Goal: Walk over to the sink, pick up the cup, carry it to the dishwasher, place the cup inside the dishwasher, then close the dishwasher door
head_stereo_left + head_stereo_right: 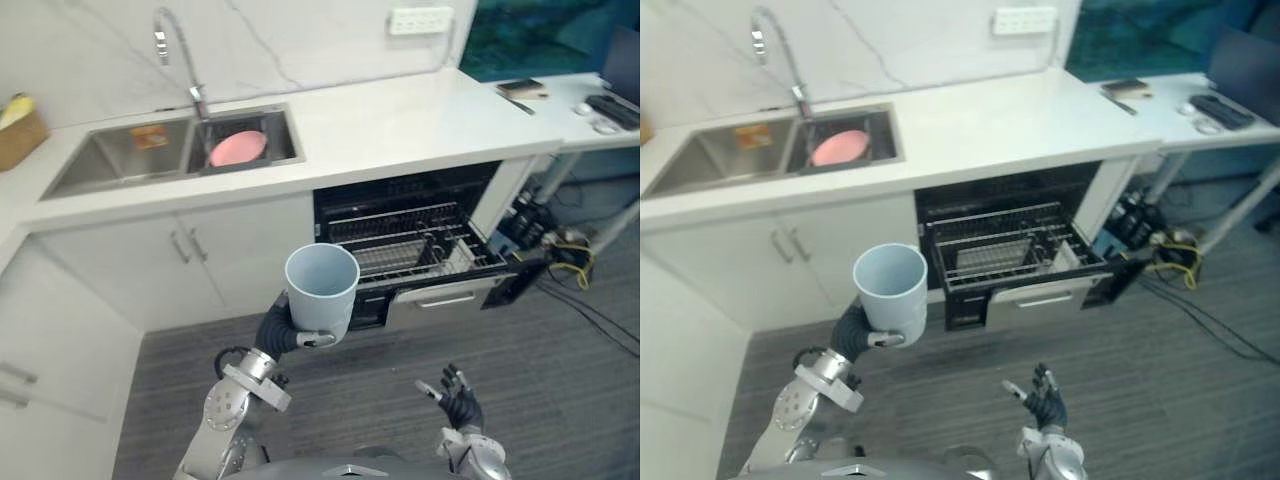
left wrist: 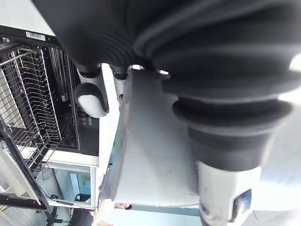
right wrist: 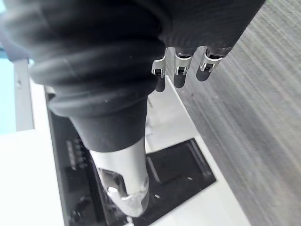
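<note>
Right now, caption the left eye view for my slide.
Left hand holds a pale blue cup upright before the open dishwasher.

— Any writing you can make out?

— None that reads. A white sticker [image 2: 35, 36] sits on the left edge of the dishwasher [image 1: 400, 195] opening. It has dark bars and tiny characters, too small to tell.

— And at the sink [image 1: 100, 165]?

— An orange label [image 1: 150, 137] stands at the back of its left basin, and its print is a blur. The dishwasher's dark control strip [image 2: 87, 122] carries a few pale marks, also too small to read.
</note>
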### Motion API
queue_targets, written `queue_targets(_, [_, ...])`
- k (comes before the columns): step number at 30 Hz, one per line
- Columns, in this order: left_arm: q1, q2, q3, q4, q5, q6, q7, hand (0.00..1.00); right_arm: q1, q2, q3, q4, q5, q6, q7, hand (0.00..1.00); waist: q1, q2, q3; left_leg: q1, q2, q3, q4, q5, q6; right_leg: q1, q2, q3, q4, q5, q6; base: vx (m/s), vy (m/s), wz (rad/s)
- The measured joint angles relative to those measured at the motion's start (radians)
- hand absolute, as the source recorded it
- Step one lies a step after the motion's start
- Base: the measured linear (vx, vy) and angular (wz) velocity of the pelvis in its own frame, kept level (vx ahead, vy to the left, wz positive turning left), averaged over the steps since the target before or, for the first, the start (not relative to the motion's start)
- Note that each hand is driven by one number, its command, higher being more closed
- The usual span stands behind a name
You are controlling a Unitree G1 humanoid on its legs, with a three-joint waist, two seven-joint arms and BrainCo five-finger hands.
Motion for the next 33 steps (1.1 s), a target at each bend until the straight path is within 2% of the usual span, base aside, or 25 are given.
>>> queue_targets(2, [0.000,-0.002,0.005,-0.002,0.000,-0.003,0.000,1.00,-0.008,0.002,-0.016,-0.020,0.029,-0.021,0.002,0.00,0.001,-0.008,-0.004,-0.001,-0.045,-0.054,-0.172,0.098,-0.012,0.023,-0.022,0.047,-0.034,0.000,0.025,0.40,0.194,-0.75])
queue_targets(3, [0.008,0.000,0.010,-0.002,0.000,-0.014,0.000,1.00,-0.004,0.006,-0.019,-0.016,0.040,-0.048,-0.004,0.00,0.001,-0.006,-0.004,-0.001,-0.058,-0.113,-0.265,0.196,-0.022,0.056,-0.034,0.089,-0.058,-0.019,0.064,0.39,0.258,-0.84])
queue_targets(5, [0.026,-0.001,0.009,-0.002,0.001,-0.017,0.002,1.00,-0.006,0.006,-0.019,-0.016,0.043,-0.066,-0.011,0.00,0.003,0.005,-0.009,0.023,-0.052,-0.162,-0.298,0.318,-0.030,0.084,-0.036,0.139,-0.055,-0.054,0.115,0.38,0.317,-0.99])
queue_targets(6, [0.043,0.014,0.014,0.002,0.001,-0.023,0.007,1.00,-0.004,0.033,-0.017,-0.006,0.051,-0.068,-0.020,0.00,0.001,-0.025,-0.013,0.052,-0.078,-0.118,-0.222,0.327,-0.016,0.118,-0.080,0.192,-0.045,-0.077,0.150,0.33,0.325,-1.03])
queue_targets(8, [0.043,0.031,0.024,-0.002,0.001,-0.025,0.014,1.00,-0.007,0.065,-0.017,-0.018,0.049,-0.067,-0.050,0.00,0.003,-0.041,-0.010,0.037,-0.077,-0.074,-0.117,0.239,0.003,0.112,-0.100,0.204,-0.027,-0.069,0.167,0.27,0.290,-1.02])
queue_targets(9, [0.035,0.044,0.023,-0.003,0.001,-0.025,0.014,1.00,-0.009,0.076,-0.029,-0.028,0.048,-0.064,-0.108,0.00,0.000,-0.045,-0.011,0.026,-0.076,-0.046,-0.064,0.189,0.018,0.104,-0.115,0.203,-0.029,-0.056,0.190,0.17,0.299,-0.91])
queue_targets(10, [0.018,0.054,0.015,-0.003,0.000,-0.024,0.011,1.00,0.000,0.094,-0.081,-0.063,0.056,-0.062,-0.156,0.00,-0.010,-0.044,-0.011,0.018,-0.079,-0.020,-0.039,0.159,0.033,0.094,-0.131,0.193,-0.028,-0.041,0.217,0.14,0.308,-0.66])
queue_targets(12, [-0.003,0.061,0.013,-0.006,-0.001,-0.020,0.002,1.00,0.026,0.119,-0.150,-0.147,0.110,-0.073,-0.222,0.00,-0.026,-0.046,-0.010,0.016,-0.094,0.006,-0.035,0.129,0.053,0.069,-0.150,0.186,-0.007,-0.023,0.239,0.06,0.289,-0.44])
queue_targets(14, [-0.016,0.070,0.000,-0.020,-0.002,-0.004,-0.001,1.00,0.066,0.149,-0.181,-0.256,0.144,-0.118,-0.260,0.00,-0.042,-0.051,-0.006,0.034,-0.111,0.039,-0.061,0.111,0.061,0.003,-0.163,0.179,0.107,-0.019,0.236,0.03,0.223,-0.51])
queue_targets(15, [-0.015,0.083,-0.019,-0.042,-0.002,0.008,-0.001,1.00,0.093,0.164,-0.186,-0.335,0.152,-0.140,-0.258,0.00,-0.046,-0.056,0.004,0.073,-0.121,0.065,-0.101,0.112,0.063,-0.076,-0.172,0.158,0.249,0.004,0.217,0.02,0.143,-0.58])
queue_targets(16, [-0.015,0.091,-0.026,-0.052,-0.002,0.012,-0.001,1.00,0.102,0.172,-0.188,-0.363,0.151,-0.149,-0.249,0.00,-0.046,-0.060,0.012,0.104,-0.128,0.074,-0.127,0.113,0.065,-0.113,-0.183,0.136,0.315,0.027,0.218,0.02,0.205,-0.81])
queue_targets(17, [-0.015,0.099,-0.040,-0.069,0.001,0.022,0.000,1.00,0.102,0.178,-0.194,-0.385,0.151,-0.162,-0.223,0.00,-0.053,-0.051,0.024,0.150,-0.124,0.100,-0.171,0.126,0.086,-0.148,-0.210,0.077,0.394,0.053,0.220,0.00,0.185,-0.84])
queue_targets(19, [-0.018,0.098,-0.041,-0.092,0.003,0.034,0.016,1.00,0.093,0.172,-0.168,-0.420,0.151,-0.163,-0.180,0.00,-0.053,-0.047,0.013,0.174,-0.107,0.160,-0.197,0.124,0.090,-0.173,-0.237,-0.029,0.360,0.043,0.205,0.01,0.117,-0.90])
queue_targets(20, [-0.025,0.100,-0.026,-0.110,0.005,0.037,0.050,1.00,0.070,0.164,-0.122,-0.461,0.151,-0.163,-0.147,0.00,-0.046,-0.045,0.012,0.166,-0.088,0.199,-0.199,0.127,0.084,-0.183,-0.236,-0.095,0.260,0.047,0.199,0.06,0.029,-1.01])
queue_targets(21, [-0.040,0.107,-0.002,-0.118,0.013,0.039,0.083,1.00,0.038,0.154,-0.073,-0.500,0.150,-0.160,-0.121,0.00,-0.036,-0.049,0.010,0.155,-0.070,0.230,-0.192,0.127,0.076,-0.184,-0.225,-0.156,0.120,0.085,0.181,0.11,0.009,-0.96])
queue_targets(22, [-0.052,0.111,0.014,-0.119,0.015,0.040,0.094,1.00,0.016,0.147,-0.046,-0.513,0.149,-0.160,-0.114,0.00,-0.031,-0.056,0.012,0.145,-0.064,0.246,-0.178,0.126,0.073,-0.182,-0.220,-0.178,0.052,0.136,0.171,0.13,-0.077,-0.78])
queue_targets(23, [-0.085,0.117,0.041,-0.116,0.022,0.052,0.119,1.00,-0.034,0.132,-0.013,-0.529,0.150,-0.157,-0.096,0.00,-0.015,-0.076,0.010,0.120,-0.053,0.257,-0.147,0.121,0.068,-0.161,-0.206,-0.215,-0.046,0.189,0.162,0.15,-0.146,-0.55])
queue_targets(24, [-0.111,0.111,0.058,-0.115,0.024,0.057,0.141,1.00,-0.078,0.106,0.005,-0.530,0.151,-0.154,-0.073,0.00,-0.004,-0.059,0.020,0.105,-0.036,0.234,-0.134,0.116,0.060,-0.136,-0.179,-0.221,-0.131,0.224,0.167,0.11,-0.151,-0.40])
queue_targets(26, [-0.144,0.101,0.067,-0.115,0.037,0.055,0.167,1.00,-0.117,0.070,0.027,-0.532,0.166,-0.146,-0.053,0.00,0.005,-0.039,0.032,0.107,-0.027,0.222,-0.133,0.109,0.049,-0.092,-0.156,-0.223,-0.215,0.260,0.171,0.06,-0.106,-0.07])
queue_targets(27, [-0.153,0.083,0.071,-0.115,0.062,0.052,0.193,1.00,-0.141,0.041,0.058,-0.534,0.193,-0.124,-0.015,0.00,0.015,-0.029,0.034,0.119,-0.022,0.218,-0.137,0.106,0.042,-0.056,-0.142,-0.226,-0.265,0.281,0.170,0.05,-0.089,0.00])
queue_targets(29, [-0.152,0.067,0.074,-0.115,0.088,0.050,0.216,1.00,-0.144,0.022,0.102,-0.563,0.198,-0.098,0.019,0.00,0.021,-0.025,0.035,0.137,-0.022,0.216,-0.154,0.104,0.034,-0.033,-0.139,-0.229,-0.285,0.285,0.176,0.01,-0.064,-0.01])
queue_targets(30, [-0.154,0.054,0.074,-0.115,0.127,0.046,0.244,1.00,-0.144,0.009,0.141,-0.596,0.205,-0.061,0.083,0.00,0.022,-0.025,0.034,0.149,-0.026,0.217,-0.168,0.105,0.033,-0.024,-0.140,-0.227,-0.291,0.287,0.177,0.00,0.000,0.00])
queue_targets(33, [-0.167,0.048,0.074,-0.111,0.206,0.035,0.297,1.00,-0.147,-0.002,0.197,-0.631,0.207,-0.016,0.167,0.00,0.029,-0.026,0.034,0.157,-0.036,0.219,-0.189,0.113,0.038,-0.017,-0.146,-0.226,-0.295,0.292,0.178,-0.03,0.008,0.01])
